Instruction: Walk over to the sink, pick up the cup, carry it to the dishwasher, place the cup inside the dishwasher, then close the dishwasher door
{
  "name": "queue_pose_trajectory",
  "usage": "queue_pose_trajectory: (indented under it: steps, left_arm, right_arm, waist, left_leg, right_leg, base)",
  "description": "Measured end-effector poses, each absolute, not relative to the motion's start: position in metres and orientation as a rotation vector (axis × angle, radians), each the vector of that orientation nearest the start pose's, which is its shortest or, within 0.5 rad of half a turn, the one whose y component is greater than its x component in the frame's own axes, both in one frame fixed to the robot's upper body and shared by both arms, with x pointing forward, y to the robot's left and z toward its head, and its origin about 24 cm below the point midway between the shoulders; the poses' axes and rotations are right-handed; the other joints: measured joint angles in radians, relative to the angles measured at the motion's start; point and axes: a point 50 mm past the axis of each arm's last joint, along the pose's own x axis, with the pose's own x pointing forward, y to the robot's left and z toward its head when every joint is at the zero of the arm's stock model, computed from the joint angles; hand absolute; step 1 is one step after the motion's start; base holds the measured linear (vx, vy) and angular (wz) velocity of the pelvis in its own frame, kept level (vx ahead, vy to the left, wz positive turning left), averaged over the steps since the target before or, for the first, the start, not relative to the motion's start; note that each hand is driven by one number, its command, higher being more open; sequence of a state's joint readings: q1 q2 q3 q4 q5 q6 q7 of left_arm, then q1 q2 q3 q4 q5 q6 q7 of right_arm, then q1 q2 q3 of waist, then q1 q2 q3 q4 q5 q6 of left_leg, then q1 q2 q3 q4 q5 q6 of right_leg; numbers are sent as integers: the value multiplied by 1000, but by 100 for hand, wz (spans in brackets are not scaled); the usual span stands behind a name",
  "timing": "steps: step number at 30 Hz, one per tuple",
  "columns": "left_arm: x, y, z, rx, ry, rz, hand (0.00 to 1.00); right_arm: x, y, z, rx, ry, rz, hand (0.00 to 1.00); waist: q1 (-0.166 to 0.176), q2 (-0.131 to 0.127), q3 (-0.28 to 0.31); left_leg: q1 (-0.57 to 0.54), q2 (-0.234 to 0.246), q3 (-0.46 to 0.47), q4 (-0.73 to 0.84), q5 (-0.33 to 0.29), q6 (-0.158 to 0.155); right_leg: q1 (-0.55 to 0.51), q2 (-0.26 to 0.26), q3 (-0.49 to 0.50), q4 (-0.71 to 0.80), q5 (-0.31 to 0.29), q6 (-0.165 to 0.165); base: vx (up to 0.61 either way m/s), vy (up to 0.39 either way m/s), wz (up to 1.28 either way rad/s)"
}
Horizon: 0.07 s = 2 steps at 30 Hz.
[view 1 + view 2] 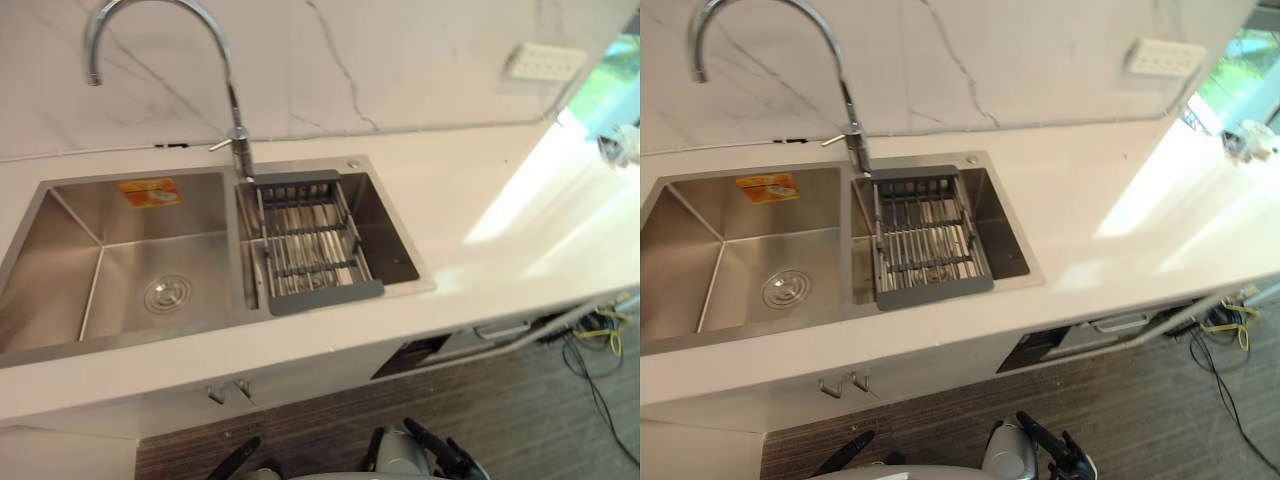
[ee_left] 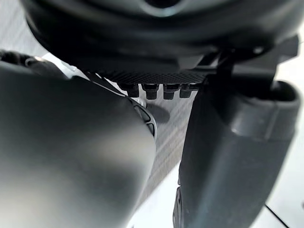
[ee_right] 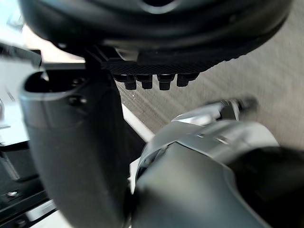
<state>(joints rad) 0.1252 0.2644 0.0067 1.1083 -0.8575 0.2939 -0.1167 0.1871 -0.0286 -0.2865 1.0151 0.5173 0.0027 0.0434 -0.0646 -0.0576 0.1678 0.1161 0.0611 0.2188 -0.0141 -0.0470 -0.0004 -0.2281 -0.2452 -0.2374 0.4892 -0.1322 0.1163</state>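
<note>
**Cup's whereabouts cannot be told; both hands hanging open and empty**

You are looking for the cup, and from these views you cannot tell where it is. You are standing over the sink (image 1: 200,205), looking down into it. Its left basin (image 1: 120,265) is showing a round strainer (image 1: 166,294) in its floor and an orange sticker (image 1: 150,192) on its back wall. Its right basin (image 1: 385,235) is carrying a grey rack (image 1: 325,297) that is spanning it from back rim to front rim. The faucet (image 1: 232,100) is rising from behind the divider between the basins and arching over toward the left basin.

The white countertop (image 1: 480,200) is running around the sink and off to your right, with the marbled wall (image 1: 400,60) standing behind it and a socket plate (image 1: 543,62) sitting on that wall. Under the counter's front edge, right of the sink, a dark opening (image 1: 410,357) is showing above the striped floor (image 1: 500,410).

Your left hand (image 1: 236,457) and right hand (image 1: 440,455) are hanging low in front of the counter, well apart from the sink. Their fingers are lying straight and relaxed, and they are gripping nothing.
</note>
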Motion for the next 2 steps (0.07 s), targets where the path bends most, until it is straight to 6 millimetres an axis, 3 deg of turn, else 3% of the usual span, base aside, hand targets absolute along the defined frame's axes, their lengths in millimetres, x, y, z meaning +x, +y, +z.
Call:
queue_pose_trajectory:
  steps: [1, 2]
  left_arm:
    - [45, 235, -163, -684, 1279, 454, 100]
    - [43, 234, -163, -670, 1287, 409, 100]
  right_arm:
    - [50, -198, -168, 593, 1071, -610, 100]
    - [47, -196, -169, 596, 1083, -618, 100]
  waist:
    - [1, -14, -4]
    - [14, -23, -7]
  left_leg:
    - [3, -21, -18, 15, -6, -15]
    - [24, -40, -29, 15, -13, -27]
  right_leg:
    - [25, -5, 16, -100, 113, -1]
    - [57, -23, 17, -125, 117, 7]
  base:
    - [287, -180, 92]
    - [199, -135, 67]
